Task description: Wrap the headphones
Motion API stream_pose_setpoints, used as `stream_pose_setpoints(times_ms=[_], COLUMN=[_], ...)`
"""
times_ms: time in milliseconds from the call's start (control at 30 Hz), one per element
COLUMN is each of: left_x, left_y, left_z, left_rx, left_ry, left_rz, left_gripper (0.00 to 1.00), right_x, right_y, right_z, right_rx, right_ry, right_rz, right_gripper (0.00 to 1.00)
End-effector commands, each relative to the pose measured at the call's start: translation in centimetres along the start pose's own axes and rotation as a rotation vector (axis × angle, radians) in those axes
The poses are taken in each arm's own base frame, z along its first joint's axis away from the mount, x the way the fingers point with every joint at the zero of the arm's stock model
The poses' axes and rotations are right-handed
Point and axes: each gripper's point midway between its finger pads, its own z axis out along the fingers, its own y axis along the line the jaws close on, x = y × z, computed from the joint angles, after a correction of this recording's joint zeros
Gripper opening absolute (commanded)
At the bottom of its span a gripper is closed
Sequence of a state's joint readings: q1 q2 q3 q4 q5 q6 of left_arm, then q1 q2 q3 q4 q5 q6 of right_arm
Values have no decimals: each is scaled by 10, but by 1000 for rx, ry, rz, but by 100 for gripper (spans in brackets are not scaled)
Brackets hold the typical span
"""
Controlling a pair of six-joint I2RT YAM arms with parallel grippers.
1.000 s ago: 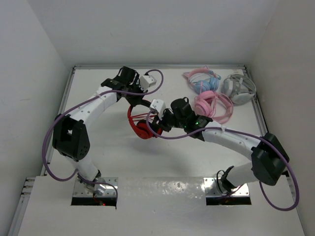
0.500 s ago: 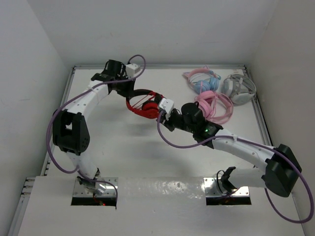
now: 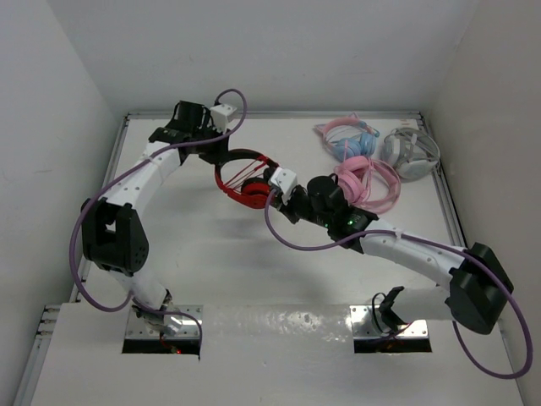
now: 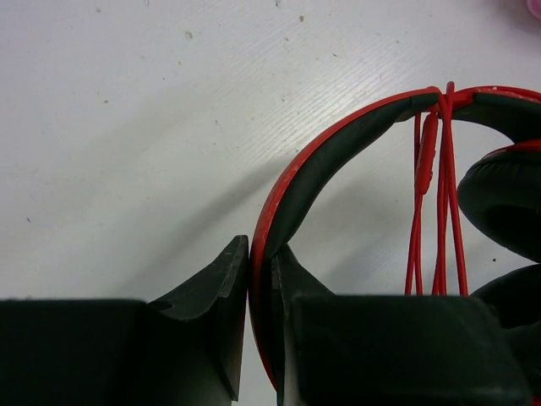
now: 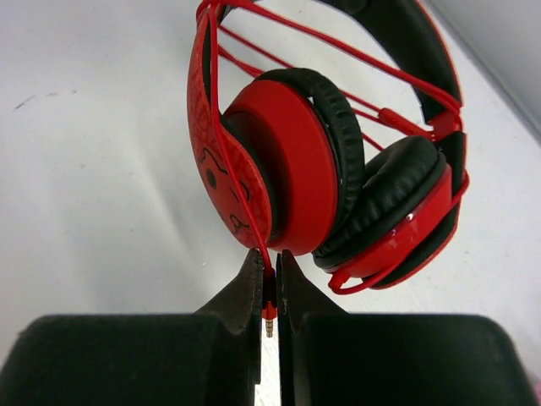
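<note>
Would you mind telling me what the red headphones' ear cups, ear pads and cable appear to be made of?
On the headphones, the ear cups look like hard plastic, glossy red with a glint. The ear pads seem leatherette over foam: matte black, bulging. The cable looks like thin rubbery red cord, ending in a metal plug.

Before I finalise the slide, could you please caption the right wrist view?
The right gripper pinches the cable plug below the cable-wrapped red headphones.

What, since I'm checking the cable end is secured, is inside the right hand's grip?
The plug of the headphones sits pinched between the right hand's fingers, its metal tip showing. The fingers cover the sides of the plug.
</note>
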State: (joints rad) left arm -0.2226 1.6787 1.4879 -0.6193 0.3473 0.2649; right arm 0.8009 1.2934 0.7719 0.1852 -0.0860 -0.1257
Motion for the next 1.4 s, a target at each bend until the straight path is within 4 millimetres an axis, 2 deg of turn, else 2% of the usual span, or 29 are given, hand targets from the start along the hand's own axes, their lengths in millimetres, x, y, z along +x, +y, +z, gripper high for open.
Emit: stream_pose_setpoints(times_ms=[0,400,733,867,967,1100,1200,1367], left_x=[-25,-29,-29,-35,-48,-74,-87,-92], left_y=[3,0,-18,-36,-49,-65,-65,-65], left_z=[-20,-22,-27,-34,-41,-54,-57,-55], left_rx=[-25,-12,86,186,266,382,418,435], left_ry=[-103,-112,-110,-126,-172,-252,-281,-283], left_rz=[62,67,83,69,26,-31,-78,-107], left_gripper=[0,0,0,0,0,0,0,0], right_x=[-23,-24,4,17,21,-2,-1,1], right_y=[-22,-32,-52,-43,-25,0,1,4], right_z=[-12,-16,-7,1,4,-7,-17,-21], right_rx=[84,131,165,118,44,-30,3,8], right_ry=[-19,-13,46,52,10,-186,-257,-300], right_rz=[-37,-47,28,58,97,201,210,214], right_gripper=[0,0,0,0,0,0,2,3])
